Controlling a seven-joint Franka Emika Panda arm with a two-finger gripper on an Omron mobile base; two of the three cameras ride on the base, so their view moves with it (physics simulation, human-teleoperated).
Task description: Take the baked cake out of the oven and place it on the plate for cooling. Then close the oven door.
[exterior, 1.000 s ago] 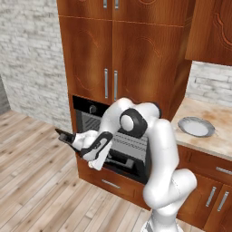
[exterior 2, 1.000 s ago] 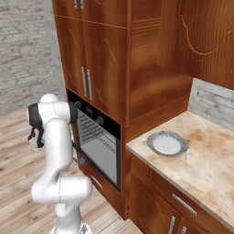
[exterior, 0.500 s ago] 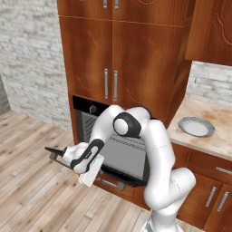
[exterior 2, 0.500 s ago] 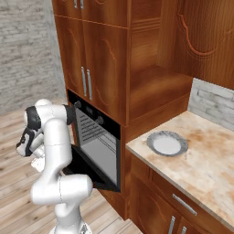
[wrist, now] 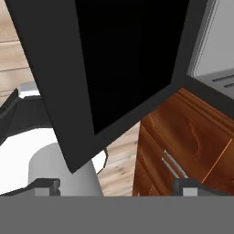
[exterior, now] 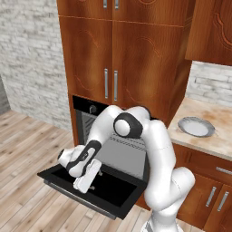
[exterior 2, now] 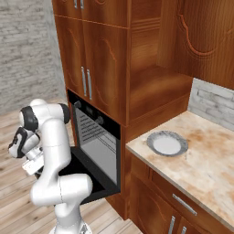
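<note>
The black oven [exterior: 90, 108] stands in its wood surround with the oven door [exterior: 102, 190] dropped down flat, its inner face up. My gripper [exterior: 82, 185] hangs just over the door's front part, open, fingers wide apart and holding nothing. From the right base view, the gripper [exterior 2: 31, 167] is at the far left, in front of the lowered oven door [exterior 2: 89, 171]. The hand view looks along the dark door panel [wrist: 128, 59], fingertips [wrist: 45, 185] spread at the bottom. The round grey plate [exterior: 195, 127] [exterior 2: 167, 144] lies bare on the counter. The baked cake is hidden.
Tall brown cabinet doors [exterior: 113, 59] rise above the oven. A wooden drawer [wrist: 183, 146] sits under it. The beige counter [exterior 2: 205, 164] runs to the right, over drawers with silver handles. Wood floor [exterior: 27, 149] lies to the left in front of a stone wall.
The oven door has swung down from partly open to flat. My hand went down with it, and the gripper, shut a second ago, has opened.
</note>
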